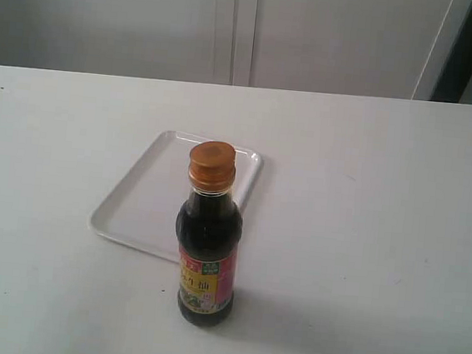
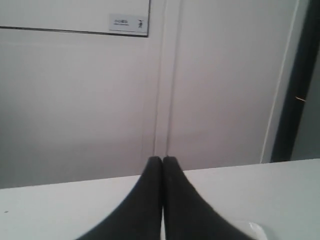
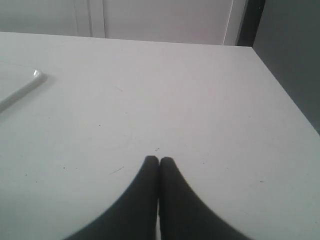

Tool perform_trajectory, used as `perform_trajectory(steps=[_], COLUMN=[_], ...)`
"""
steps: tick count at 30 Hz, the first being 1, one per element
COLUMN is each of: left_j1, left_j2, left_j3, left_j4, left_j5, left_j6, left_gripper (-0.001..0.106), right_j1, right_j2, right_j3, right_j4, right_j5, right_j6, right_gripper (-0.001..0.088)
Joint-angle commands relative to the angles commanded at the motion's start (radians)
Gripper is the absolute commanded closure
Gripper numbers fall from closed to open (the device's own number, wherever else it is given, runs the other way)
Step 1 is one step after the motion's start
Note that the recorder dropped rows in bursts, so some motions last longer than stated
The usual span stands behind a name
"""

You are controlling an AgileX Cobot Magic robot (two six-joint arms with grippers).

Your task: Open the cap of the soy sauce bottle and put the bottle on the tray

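- Black and pressed together, the two fingers of the left gripper show no gap between them and hold nothing. They point across the table toward the wall.
- Black also, the right gripper has its jaws closed tip to tip and is empty. It hangs low over the table, and one corner of the tray shows at the margin of its view.
- Neither gripper appears in the exterior view and neither wrist view shows the bottle, so both seem well apart from it.
- The soy sauce bottle stands on the table toward the front, near the middle and only slightly on the left arm's side. I cannot tell with confidence which arm is nearer.
- Its long axis is vertical, so the cap, shut down on its collar, faces upward and is free on all sides.
- Just behind the bottle the tray lies flat with nothing in it. The base of the bottle is on the table, not inside the rim.
- I judge that one claw must first open and come to the glass body from the side, while the other comes to the cap from above.
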Motion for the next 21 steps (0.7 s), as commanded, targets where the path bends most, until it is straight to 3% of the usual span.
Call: perform_trajectory(steps=[4,8,10,13,18,19,21], left_j1=[0.000,0.000,0.000,0.000,0.000,0.000,0.000], left_j2=[0.065,0.115,0.135,0.155,0.186,0.195,0.212], left_j3=[0.000,0.000,0.000,0.000,0.000,0.000,0.000], left_j4=[0.145,0.197,0.209,0.250,0.303,0.311,0.338], left_j5=[-0.188,-0.308,-0.366,-0.427,-0.463,-0.479,-0.554], left_j6=[-0.199,-0.214,-0.214,-0.214,-0.217,-0.220,-0.222], left_gripper=[0.105,0.101,0.091,0.064,0.006,-0.001,0.000], right_j1=[0.000,0.000,0.000,0.000,0.000,0.000,0.000], right_j2=[0.000,0.000,0.000,0.000,0.000,0.000,0.000], right_j3=[0.000,0.000,0.000,0.000,0.000,0.000,0.000], right_j4=[0.000,0.000,0.000,0.000,0.000,0.000,0.000], right_j5=[0.000,0.000,0.000,0.000,0.000,0.000,0.000], right_j6=[0.000,0.000,0.000,0.000,0.000,0.000,0.000], right_gripper=[0.0868,0.0868,0.0868,0.0868,0.0868,0.0868,0.0868])
